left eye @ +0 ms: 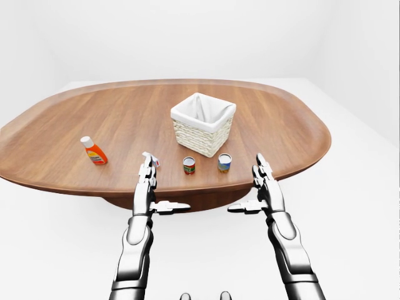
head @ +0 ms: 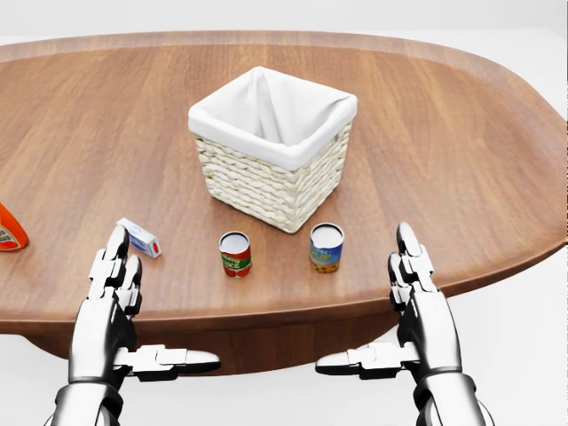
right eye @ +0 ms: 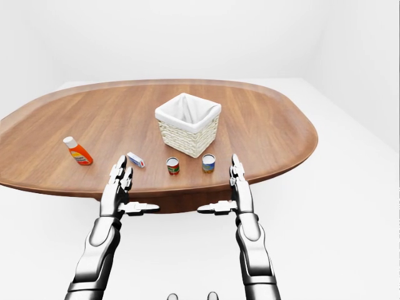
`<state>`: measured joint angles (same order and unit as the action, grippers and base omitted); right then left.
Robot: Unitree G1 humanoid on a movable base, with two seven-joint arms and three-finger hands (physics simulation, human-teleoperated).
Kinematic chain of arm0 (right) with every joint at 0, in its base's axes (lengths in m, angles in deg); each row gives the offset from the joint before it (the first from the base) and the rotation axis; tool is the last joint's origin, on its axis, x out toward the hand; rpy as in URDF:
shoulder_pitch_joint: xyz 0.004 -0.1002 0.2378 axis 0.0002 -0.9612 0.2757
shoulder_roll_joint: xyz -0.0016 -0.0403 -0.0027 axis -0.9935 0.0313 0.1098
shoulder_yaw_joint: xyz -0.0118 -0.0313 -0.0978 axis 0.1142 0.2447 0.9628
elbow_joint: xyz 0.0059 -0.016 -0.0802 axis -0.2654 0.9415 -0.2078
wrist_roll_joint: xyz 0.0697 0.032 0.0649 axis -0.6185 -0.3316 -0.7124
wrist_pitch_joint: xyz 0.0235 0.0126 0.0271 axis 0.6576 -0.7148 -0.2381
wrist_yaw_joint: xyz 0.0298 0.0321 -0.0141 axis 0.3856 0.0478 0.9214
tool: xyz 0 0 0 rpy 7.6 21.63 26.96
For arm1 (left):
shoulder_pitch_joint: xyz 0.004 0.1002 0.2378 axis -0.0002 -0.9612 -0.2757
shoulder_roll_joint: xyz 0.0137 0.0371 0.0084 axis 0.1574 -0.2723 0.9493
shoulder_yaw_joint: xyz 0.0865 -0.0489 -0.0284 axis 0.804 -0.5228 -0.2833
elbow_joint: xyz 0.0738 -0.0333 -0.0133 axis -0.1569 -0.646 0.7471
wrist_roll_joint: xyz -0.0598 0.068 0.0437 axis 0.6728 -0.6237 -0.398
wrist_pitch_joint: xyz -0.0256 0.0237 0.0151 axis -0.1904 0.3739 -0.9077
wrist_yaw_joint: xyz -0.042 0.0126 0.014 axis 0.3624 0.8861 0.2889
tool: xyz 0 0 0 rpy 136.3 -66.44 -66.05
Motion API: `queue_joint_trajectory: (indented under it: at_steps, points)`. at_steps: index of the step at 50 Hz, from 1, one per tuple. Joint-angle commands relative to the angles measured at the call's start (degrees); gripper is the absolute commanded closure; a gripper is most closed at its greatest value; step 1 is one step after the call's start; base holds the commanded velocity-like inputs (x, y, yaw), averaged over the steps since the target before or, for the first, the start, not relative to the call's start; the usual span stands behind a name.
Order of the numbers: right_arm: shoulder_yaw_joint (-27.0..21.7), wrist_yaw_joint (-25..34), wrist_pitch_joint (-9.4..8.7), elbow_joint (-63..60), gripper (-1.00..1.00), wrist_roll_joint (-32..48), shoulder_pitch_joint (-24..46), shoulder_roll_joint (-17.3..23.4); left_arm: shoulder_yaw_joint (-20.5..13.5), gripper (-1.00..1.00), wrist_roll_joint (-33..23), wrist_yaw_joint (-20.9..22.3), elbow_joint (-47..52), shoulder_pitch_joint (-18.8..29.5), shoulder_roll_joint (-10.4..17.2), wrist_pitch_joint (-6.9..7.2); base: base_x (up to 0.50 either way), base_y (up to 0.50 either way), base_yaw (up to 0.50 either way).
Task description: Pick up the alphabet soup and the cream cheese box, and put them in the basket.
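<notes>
Hiding part of the cream cheese box (head: 141,238), left hand (head: 114,284) fingers spread.

Glossy white arms, segmented fingers (head: 116,244)
</notes>
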<state>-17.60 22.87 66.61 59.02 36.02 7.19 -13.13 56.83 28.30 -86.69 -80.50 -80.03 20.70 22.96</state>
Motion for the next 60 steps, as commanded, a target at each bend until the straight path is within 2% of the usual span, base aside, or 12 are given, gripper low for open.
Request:
queue_joint_trajectory:
  at_steps: [1,15,33,40,42,45,47,49,52,54,57,60]
  points:
    - [0.0,0.0,0.16,0.2,-1.0,0.0,0.0,0.0,0.1,-1.0,0.1,0.0,0.4,-0.2,0.0,0.28,0.0,-0.2,0.0]
    - [0.0,-0.8,-0.24,-0.3,-1.0,0.5,0.0,0.0,-0.1,-1.0,0.3,0.1,-0.2,0.0,0.0,-0.06,0.0,-0.05,0.0]
    - [-6.5,-16.8,1.52,-6.4,-1.0,-0.4,-1.7,0.1,0.0,-1.0,0.2,-0.2,0.2,0.0,0.0,0.25,0.0,0.0,0.0]
    - [-9.8,-23.1,-0.22,-9.5,-1.0,-2.9,-3.0,-0.2,0.1,-1.0,0.0,-0.3,0.8,-0.3,0.0,0.75,0.0,0.0,0.0]
    - [-10.3,-25.4,0.44,-10.5,-1.0,-1.6,-3.6,-0.2,-0.1,-1.0,0.4,0.2,1.1,-0.3,0.1,1.33,0.0,0.0,0.0]
    - [-11.7,-28.7,-1.23,-13.2,-1.0,-2.1,-4.4,-0.9,-0.1,-1.0,0.3,0.1,1.1,-0.3,0.0,1.4,0.0,0.0,0.0]
    - [-13.3,-32.9,-0.36,-13.3,-1.0,-0.7,-4.2,-0.9,-0.1,-1.0,0.1,-0.1,0.4,0.0,0.0,0.92,0.0,0.0,0.0]
    - [-14.2,-33.5,1.16,-13.1,-1.0,-1.3,-4.3,-0.9,-0.1,-1.0,0.0,-0.1,0.2,0.0,0.0,0.84,0.0,0.0,0.0]
    - [-15.2,-33.5,-1.08,-14.2,-1.0,-1.0,-4.3,-1.0,0.0,-1.0,-0.2,-0.2,0.0,0.0,0.0,0.73,0.0,0.0,0.0]
    - [-15.7,-33.5,0.22,-15.2,-1.0,-0.4,-5.1,-1.1,0.2,-1.0,-0.2,0.0,0.7,-0.3,0.0,0.97,0.0,0.0,0.0]
    - [-18.0,-33.5,-1.82,-16.2,-1.0,4.8,-4.9,-1.5,0.1,-1.0,-0.2,0.1,0.0,-0.1,0.0,0.65,0.0,0.0,0.0]
    - [-18.4,-33.5,-1.03,-17.1,-1.0,4.5,-5.8,-1.5,0.2,-1.0,-0.4,0.0,0.7,-0.4,0.0,1.17,0.0,0.0,0.0]
